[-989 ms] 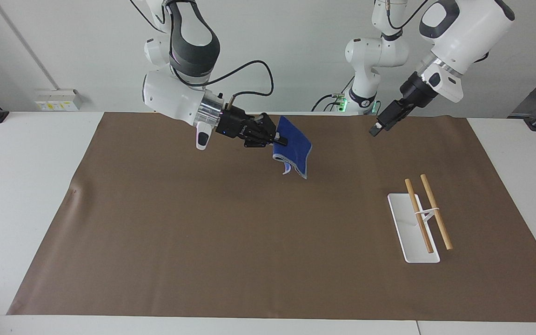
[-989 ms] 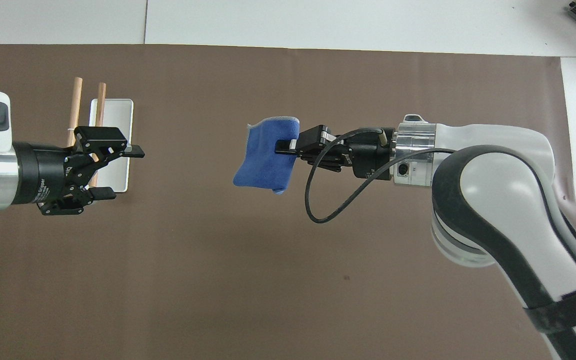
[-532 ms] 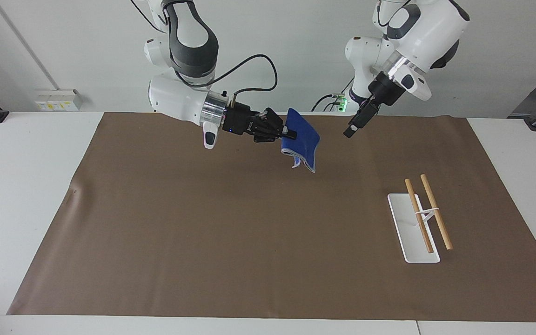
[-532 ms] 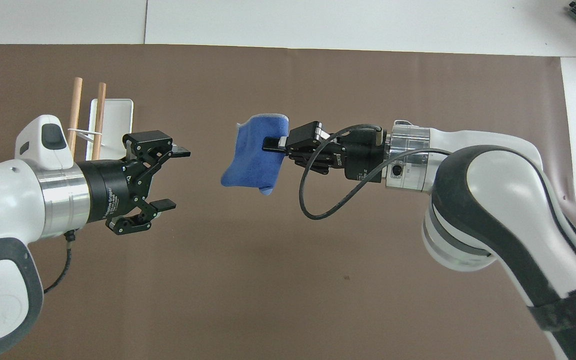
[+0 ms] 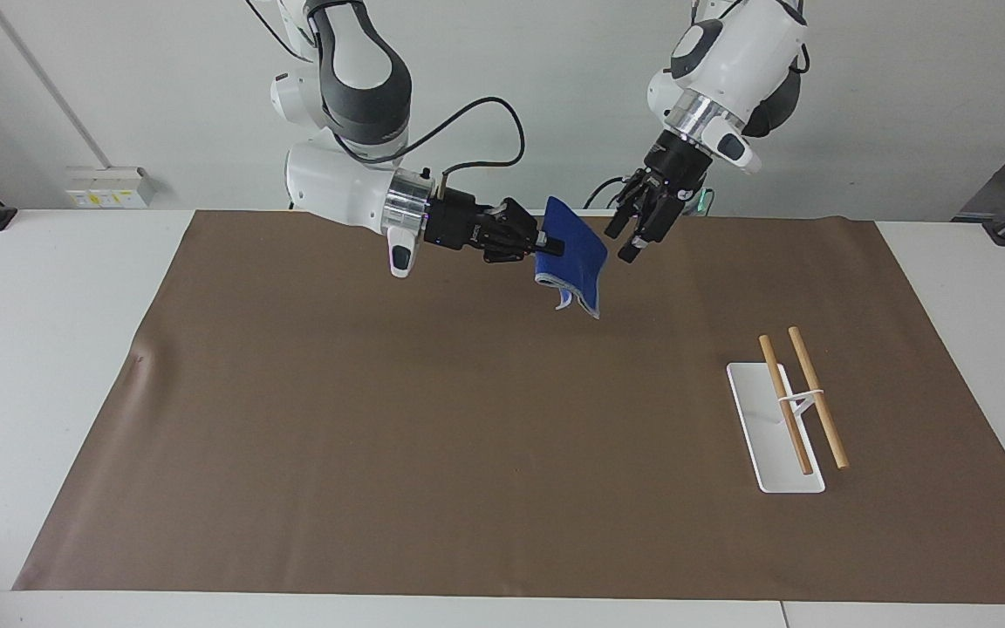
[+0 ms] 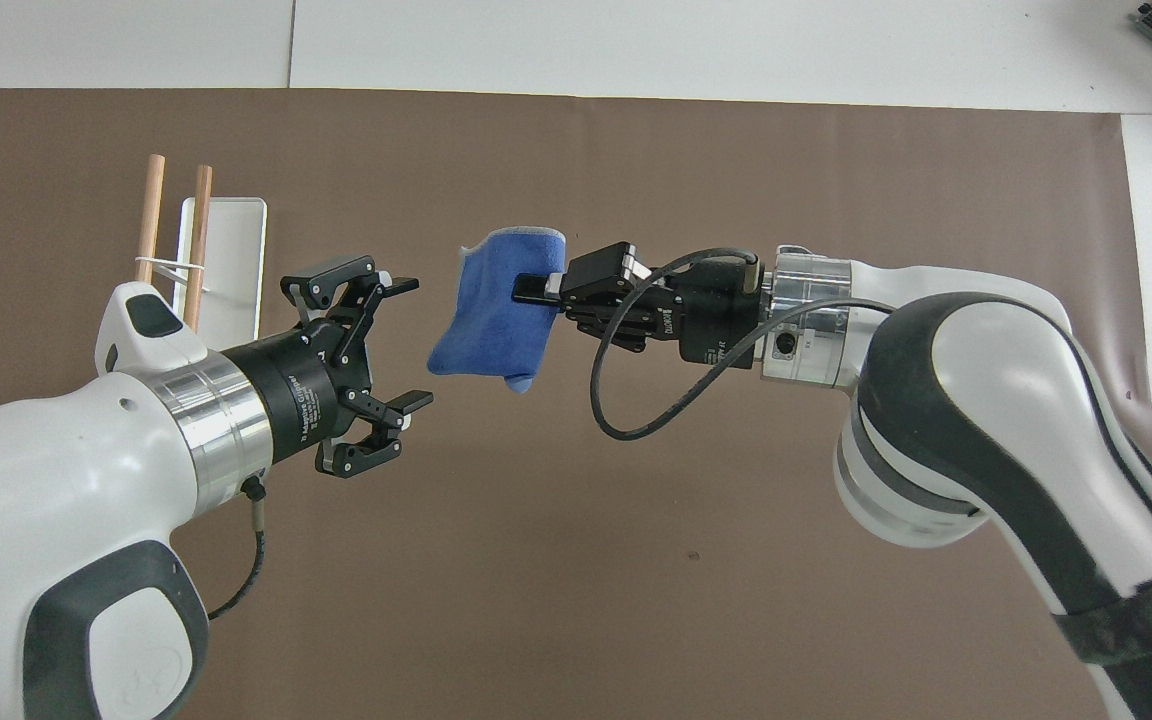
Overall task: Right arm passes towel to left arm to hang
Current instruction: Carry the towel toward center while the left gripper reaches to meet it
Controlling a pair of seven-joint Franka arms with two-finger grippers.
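Towel in right pincer

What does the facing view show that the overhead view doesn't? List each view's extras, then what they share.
Facing view only: the wall, the arms' upper links, and the towel hanging clear above the mat.

Overhead view only: the left gripper with fingers spread wide, a gap between it and the towel's free edge, and the looped cable at the right gripper.

Both: the right gripper shut on the towel, the left gripper facing it, and the rack toward the left arm's end of the table.
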